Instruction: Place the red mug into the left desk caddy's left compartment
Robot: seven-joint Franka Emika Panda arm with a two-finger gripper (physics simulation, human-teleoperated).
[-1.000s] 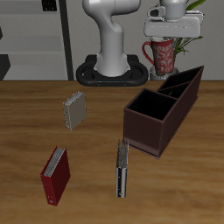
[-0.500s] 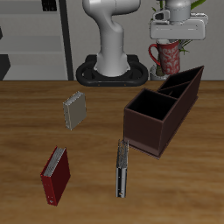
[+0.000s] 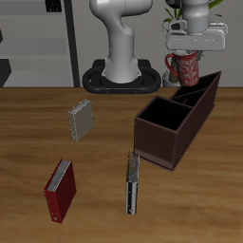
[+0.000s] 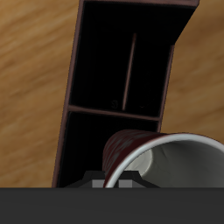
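Observation:
The red mug (image 3: 185,68), speckled and white inside, hangs upright from my gripper (image 3: 194,47), which is shut on its rim. It is held above the far end of the left desk caddy (image 3: 157,142), a long dark maroon open box lying slantwise on the table. In the wrist view the mug (image 4: 131,149) shows close up above the caddy (image 4: 73,131), whose large section and narrower divided sections lie open below. My fingertips show at the bottom of that view.
A red book (image 3: 60,190) lies near the table's front edge. A grey book (image 3: 82,120) and a thin upright book (image 3: 133,182) stand mid-table. The robot base (image 3: 119,76) is at the back, with a potted plant (image 3: 207,27) behind the mug.
My gripper has carried the mug sideways, farther over the caddy's far end and a little lower. Nothing else has moved.

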